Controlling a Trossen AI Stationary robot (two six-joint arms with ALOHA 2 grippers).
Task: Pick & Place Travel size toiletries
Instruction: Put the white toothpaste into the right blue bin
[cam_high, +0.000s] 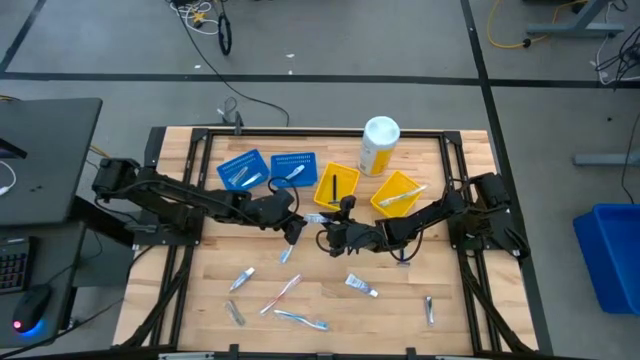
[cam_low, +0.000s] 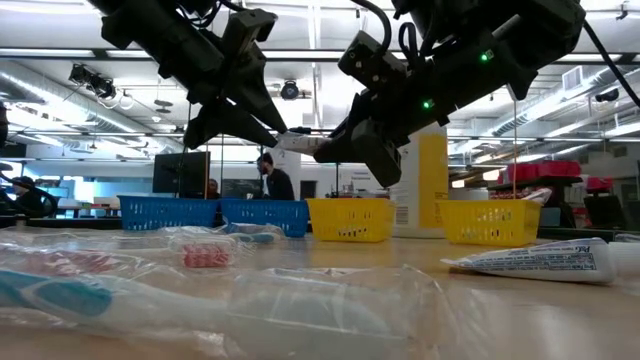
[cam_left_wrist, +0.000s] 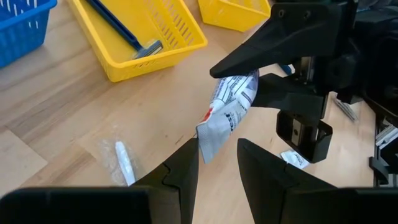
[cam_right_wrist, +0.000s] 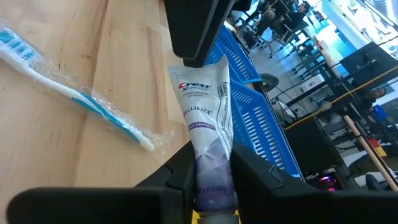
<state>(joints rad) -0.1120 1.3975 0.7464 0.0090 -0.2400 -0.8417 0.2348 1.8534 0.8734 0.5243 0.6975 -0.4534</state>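
Midair, my right claw (cam_right_wrist: 211, 180) pinches this soft, light toothpaste tube (cam_right_wrist: 208, 118); left claw (cam_left_wrist: 217, 158) is still open around its flat crimp at twelve o'clock.

Four trays sit in a row at the table's (cam_high: 200, 300) far side, the bottle (cam_high: 379, 145) behind the two right-hand ones, a razor (cam_high: 332, 190) in the third tray (cam_high: 337, 186) from the left. At mid-table the left gripper (cam_high: 292, 232) and right gripper (cam_high: 328, 238) meet above the surface, a tube (cam_right_wrist: 205, 118) spanning between them. Toothbrushes and tubes lie scattered on the near half, one tube (cam_high: 361, 286) right of a toothbrush (cam_high: 281, 295).
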